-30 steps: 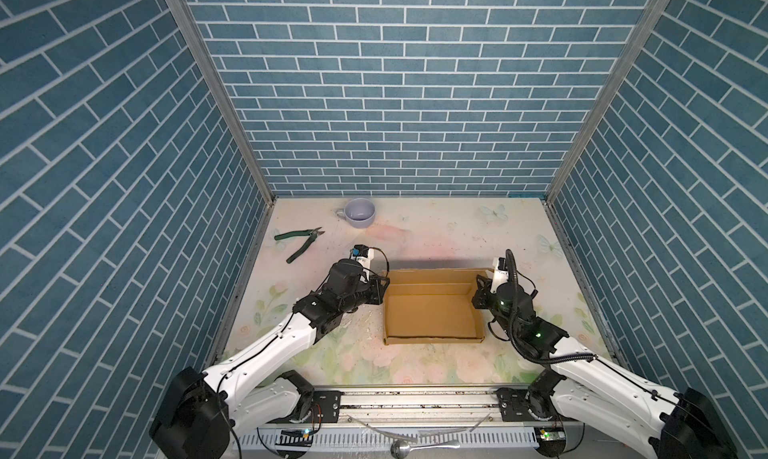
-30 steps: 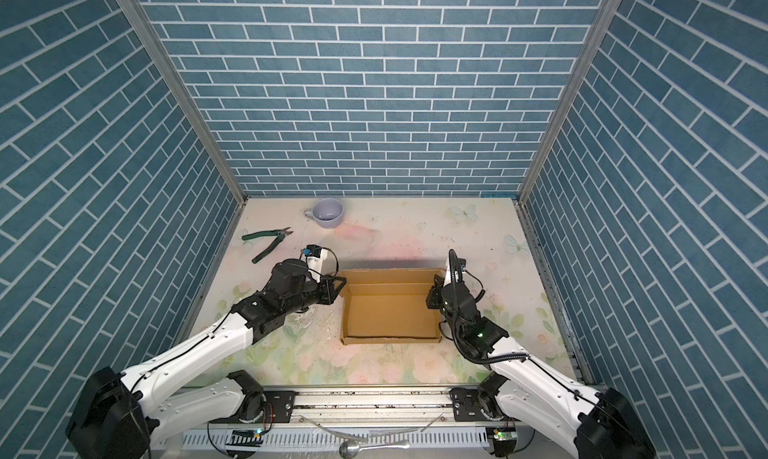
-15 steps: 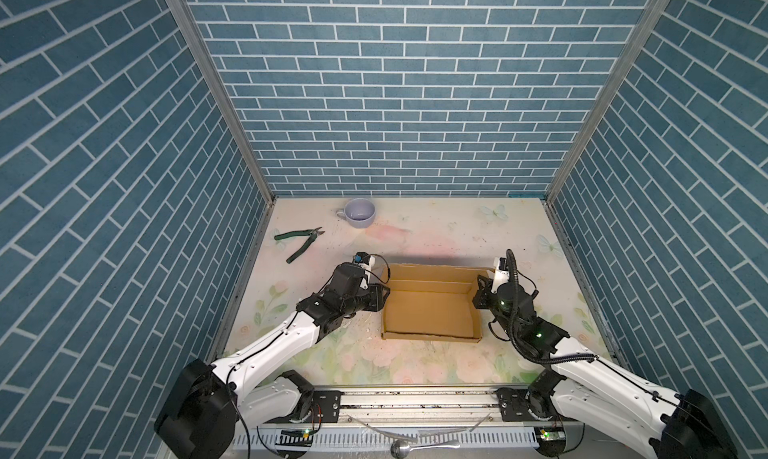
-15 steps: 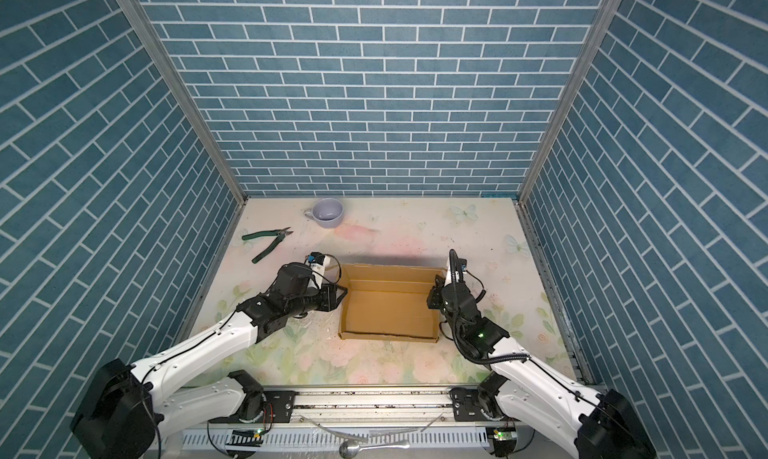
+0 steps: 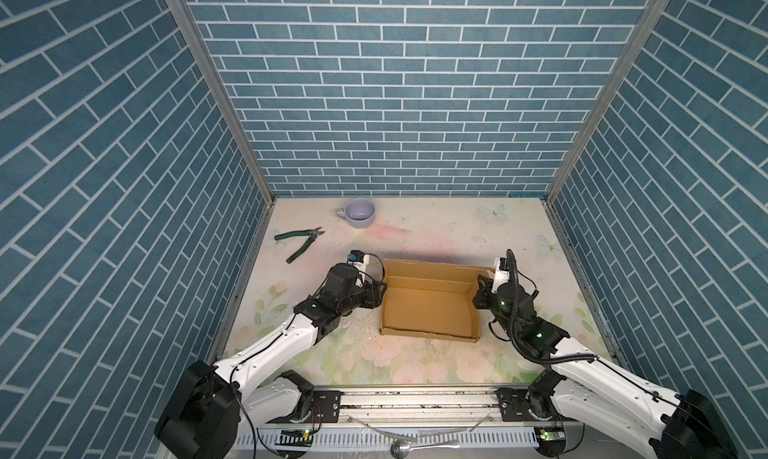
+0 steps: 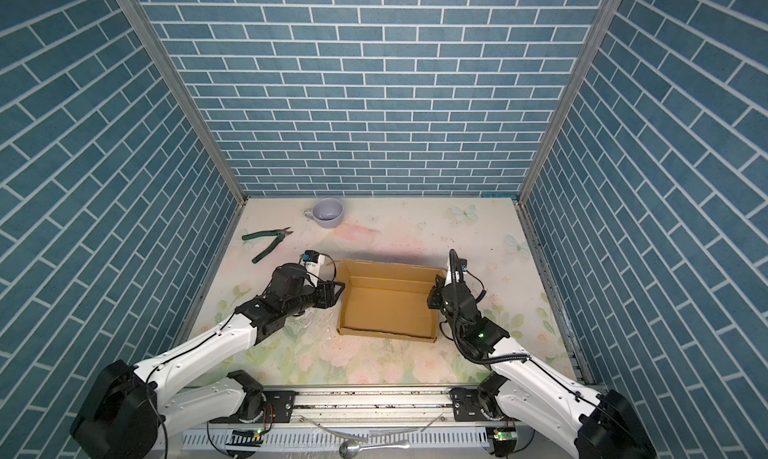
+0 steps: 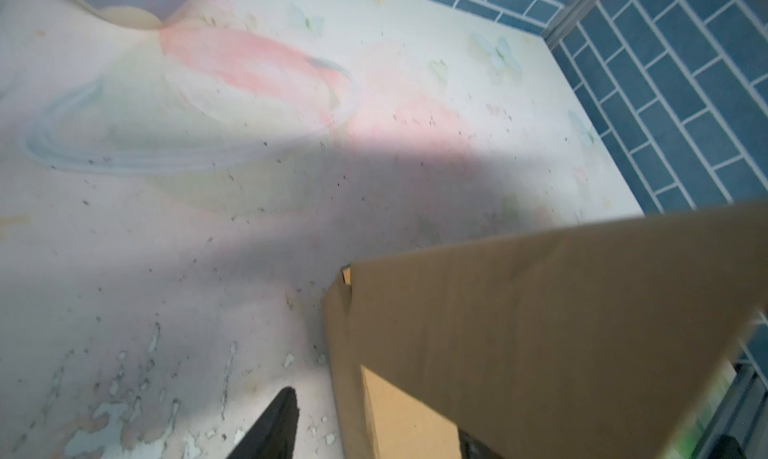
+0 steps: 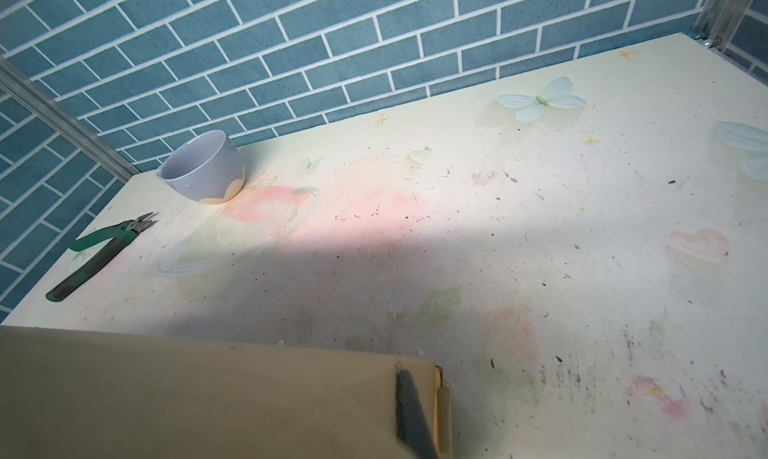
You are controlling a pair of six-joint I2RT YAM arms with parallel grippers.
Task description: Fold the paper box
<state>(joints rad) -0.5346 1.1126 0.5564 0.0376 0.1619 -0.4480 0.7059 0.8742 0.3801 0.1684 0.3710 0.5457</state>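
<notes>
Blue brick-patterned walls stand left, far and right. The pale floral tabletop is scuffed, perhaps flaking.

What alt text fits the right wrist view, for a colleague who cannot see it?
The right gripper pinches a side of the brown paper box close to the camera, one dark finger showing. Beyond it on the floral table are a lilac cup and green-handled pliers, with a blue brick wall behind.
</notes>
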